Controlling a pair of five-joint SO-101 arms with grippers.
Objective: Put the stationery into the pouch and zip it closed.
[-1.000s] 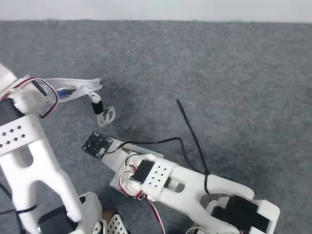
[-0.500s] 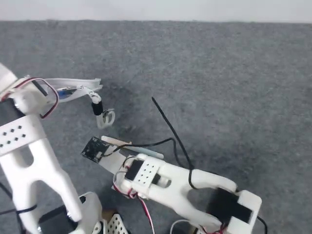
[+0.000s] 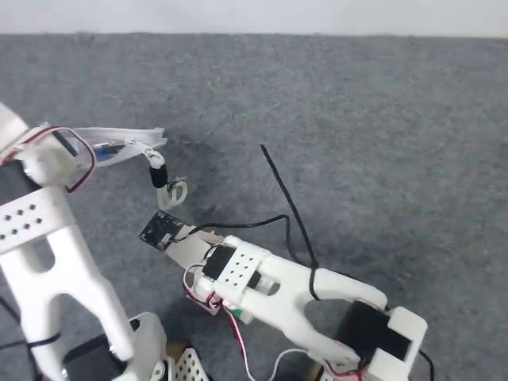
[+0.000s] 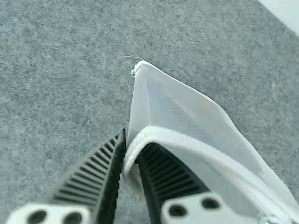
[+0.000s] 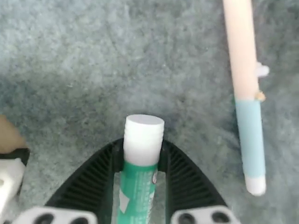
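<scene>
My left gripper [image 4: 133, 143] is shut on the rim of the white translucent pouch [image 4: 187, 116] and holds it above the carpet. In the high view the pouch [image 3: 127, 141] hangs at the left, with its zipper pull and ring [image 3: 170, 190] dangling from the end. My right gripper [image 5: 142, 150] is shut on a glue stick [image 5: 143, 135] with a white cap and a green body, held over the carpet. A peach and light-blue pen [image 5: 245, 93] lies on the carpet beside it. In the high view the right arm [image 3: 262, 282] covers most of the pen [image 3: 209, 235].
A black cable [image 3: 287, 202] arcs from the right arm over the grey carpet [image 3: 381, 143]. The left arm's white base [image 3: 181, 363] stands at the near left and the right arm's base [image 3: 373, 341] at the near right.
The right arm has shifted and turned at the near centre. Its cable swung left, then partly back. The pen was exposed half a second ago and is now mostly covered. The left arm and pouch are unchanged.
</scene>
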